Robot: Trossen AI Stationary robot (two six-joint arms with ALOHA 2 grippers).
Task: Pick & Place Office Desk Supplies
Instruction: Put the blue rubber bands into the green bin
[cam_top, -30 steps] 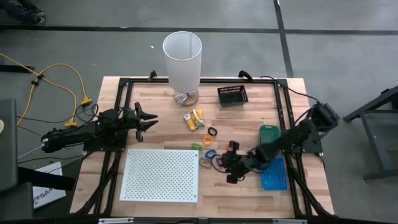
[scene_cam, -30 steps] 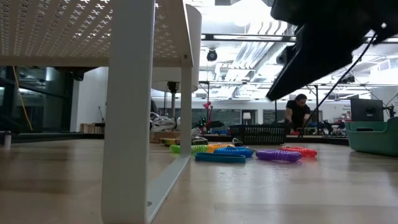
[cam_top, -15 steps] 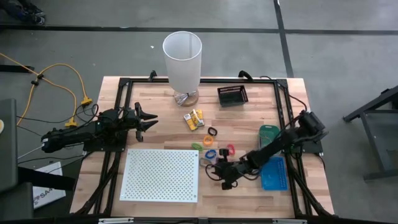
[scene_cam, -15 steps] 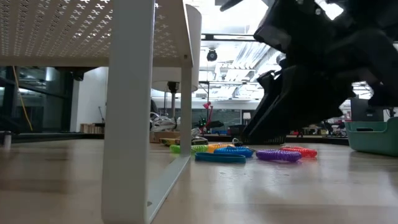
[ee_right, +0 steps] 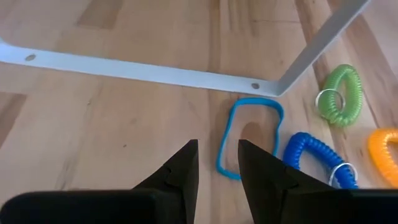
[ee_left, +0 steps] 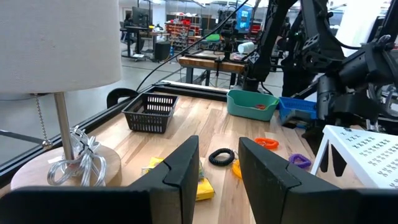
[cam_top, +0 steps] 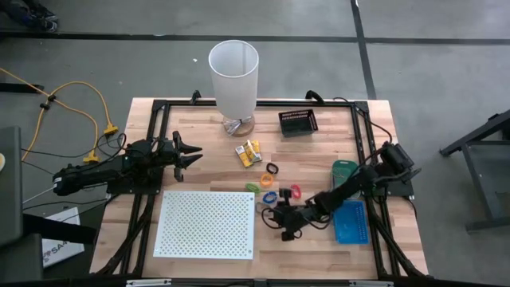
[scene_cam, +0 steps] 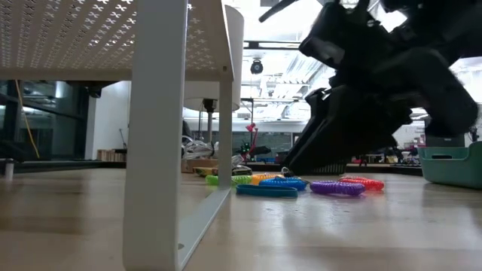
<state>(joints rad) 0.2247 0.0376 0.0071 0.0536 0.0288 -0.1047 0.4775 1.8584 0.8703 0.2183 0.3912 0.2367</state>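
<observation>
The office desk supplies lie in a cluster mid-table: yellow packets (cam_top: 249,152), a black ring (cam_top: 272,169), and green (ee_right: 341,93), blue (ee_right: 314,155), orange (ee_right: 385,155), purple (scene_cam: 337,187) and pink (cam_top: 295,191) coil loops. A thin blue band (ee_right: 249,134) lies flat beside the white board's leg (ee_right: 155,71). My right gripper (ee_right: 217,165) is open, slanting down low over the table. Its fingertips stand on either side of the band's near end. My left gripper (cam_top: 191,151) waits open at the table's left, level, with nothing between its fingers.
The white perforated board (cam_top: 207,223) stands on legs just left of the cluster. A white lamp (cam_top: 234,76) and a black basket (cam_top: 298,122) are at the far edge. A green tray (cam_top: 344,171) and a blue tray (cam_top: 351,222) sit under the right arm.
My right gripper has come down toward the table and moved left toward the white board, ending low over the blue band. It has rolled a little on the way. The pink loop it covered now shows. The loops have not moved.
</observation>
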